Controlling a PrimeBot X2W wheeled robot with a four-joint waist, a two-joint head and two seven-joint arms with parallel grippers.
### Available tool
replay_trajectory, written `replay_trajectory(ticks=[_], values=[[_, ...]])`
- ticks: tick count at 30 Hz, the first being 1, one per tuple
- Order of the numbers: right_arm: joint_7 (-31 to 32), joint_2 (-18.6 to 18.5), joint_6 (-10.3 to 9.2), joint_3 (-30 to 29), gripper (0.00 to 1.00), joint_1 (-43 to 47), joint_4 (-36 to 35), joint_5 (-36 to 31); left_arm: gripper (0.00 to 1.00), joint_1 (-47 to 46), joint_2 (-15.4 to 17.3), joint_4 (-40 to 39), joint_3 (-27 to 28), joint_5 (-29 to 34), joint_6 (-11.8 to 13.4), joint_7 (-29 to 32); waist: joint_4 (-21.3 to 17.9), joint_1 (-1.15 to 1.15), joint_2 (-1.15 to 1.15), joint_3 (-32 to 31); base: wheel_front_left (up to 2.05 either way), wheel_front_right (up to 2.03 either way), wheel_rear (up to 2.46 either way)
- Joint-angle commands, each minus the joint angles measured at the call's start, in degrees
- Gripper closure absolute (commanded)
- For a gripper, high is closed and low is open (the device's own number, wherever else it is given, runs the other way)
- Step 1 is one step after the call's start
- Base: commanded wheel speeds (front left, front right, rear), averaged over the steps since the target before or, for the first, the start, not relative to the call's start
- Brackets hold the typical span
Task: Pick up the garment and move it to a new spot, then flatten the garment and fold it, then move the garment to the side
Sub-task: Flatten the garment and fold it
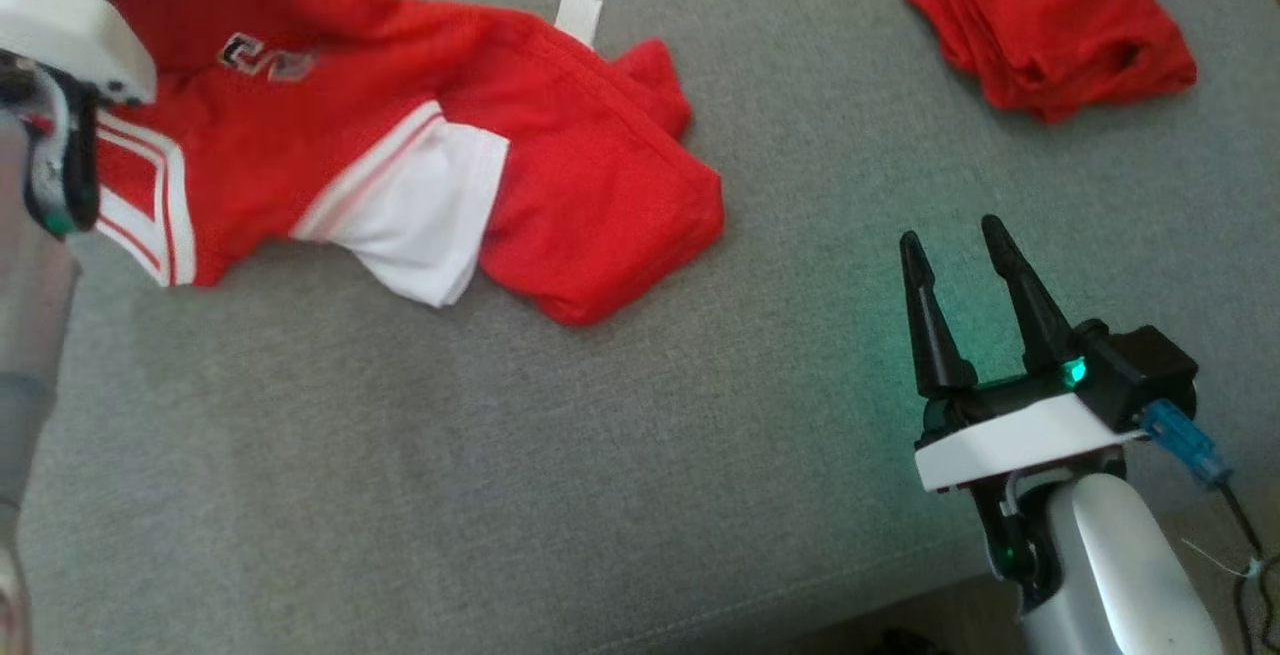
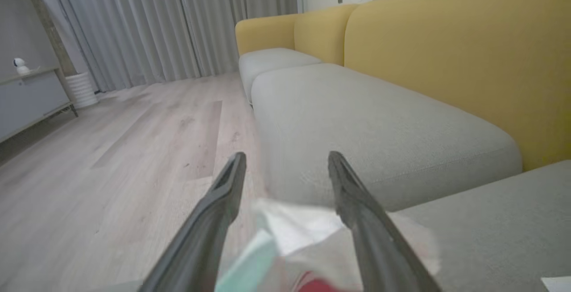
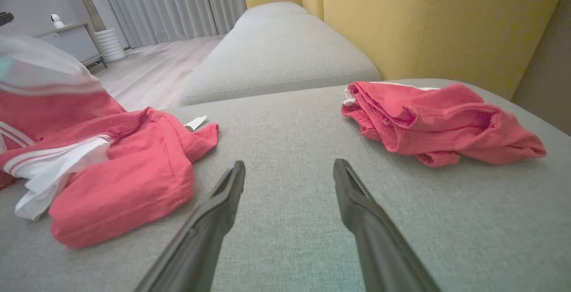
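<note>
The garment is red with white panels, striped trim and a dark number. It lies crumpled on the grey cushion at the upper left, and the right wrist view has it at the left. My left arm's white wrist housing hangs over the garment's left end. In the left wrist view the left gripper has its fingers spread wide, with blurred white and red cloth low between them, not pinched. My right gripper hovers open and empty over bare cushion, right of the garment.
A second red garment lies bunched at the back right of the cushion. A yellow backrest rises behind it. Another grey seat and wooden floor lie beyond the far edge. The cushion's front edge runs near my right arm.
</note>
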Motion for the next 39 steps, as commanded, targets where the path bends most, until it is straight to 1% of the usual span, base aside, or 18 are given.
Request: replay_trajectory(ticks=[1,6,9,11,14,15,20,24,27,32,36,39], values=[[-1.1,-0.3,0.37,0.7,0.0,-1.4,-1.5,0.2,0.0,-2.8,1.6,-0.8,1.4,0.0,-0.6,-0.9,-0.1,-0.02,0.0,0.7,0.0,0.0,0.0],[-1.3,-0.3,0.37,0.3,0.0,-1.2,-0.5,-0.1,0.0,-1.9,-1.4,1.0,0.1,-0.8,-3.7,-4.4,3.1,-0.02,0.0,-1.8,0.0,0.0,0.0],[-1.1,-0.3,0.37,0.0,0.0,-0.5,-0.2,-0.5,0.0,0.6,-3.3,0.4,-0.7,-1.7,-5.2,-6.2,5.5,-0.02,0.0,-4.2,0.0,0.0,0.0],[-0.8,-0.3,0.37,-0.1,0.0,0.1,-0.1,-0.6,0.0,3.3,-4.2,-0.7,-1.2,-2.2,-5.8,-7.0,6.8,-0.02,0.0,-6.0,0.0,0.0,0.0],[-0.2,-0.3,0.37,-0.6,0.0,1.3,-0.2,-0.8,0.0,8.4,-5.8,-3.4,-2.1,-2.9,-5.8,-7.9,8.4,-0.02,0.0,-8.3,0.0,0.0,0.0],[-0.2,-0.3,0.37,-0.6,0.0,1.3,-0.2,-0.8,0.0,8.4,-5.8,-3.4,-2.1,-2.9,-5.8,-7.9,8.4,-0.02,0.0,-8.3,0.0,0.0,0.0],[0.9,-0.3,0.37,-1.6,0.0,3.2,-1.4,-1.2,0.0,17.3,-9.6,-9.3,-6.0,-2.5,-4.5,-8.2,10.1,-0.02,0.0,-9.8,0.0,0.0,0.0],[1.8,-0.3,0.37,-1.7,0.0,3.5,-2.8,-1.6,0.0,21.1,-13.2,-11.5,-9.5,-1.6,-3.0,-7.3,9.9,-0.02,0.0,-8.6,0.0,0.0,0.0],[2.1,-0.3,0.37,-1.2,0.0,2.9,-3.6,-1.7,0.0,21.3,-15.5,-10.6,-11.4,-1.0,-2.3,-5.9,8.5,-0.02,0.0,-7.0,0.0,0.0,0.0],[2.2,-0.3,0.37,-0.7,0.0,2.1,-4.1,-1.3,0.0,19.9,-16.5,-5.9,-13.3,0.5,-1.4,-4.0,5.5,-0.02,0.0,-4.4,0.0,0.0,0.0],[1.8,-0.3,0.37,-1.5,0.0,2.1,-4.0,-1.3,0.0,19.7,-16.9,-1.8,-13.6,0.0,-1.6,-3.2,4.1,-0.02,0.0,-3.4,0.0,0.0,0.0],[1.4,-0.3,0.37,-2.0,0.0,2.0,-3.9,-1.2,0.0,19.6,-16.8,0.7,-13.8,0.0,-1.8,-3.2,3.8,-0.02,0.0,-2.9,0.0,0.0,0.0]])
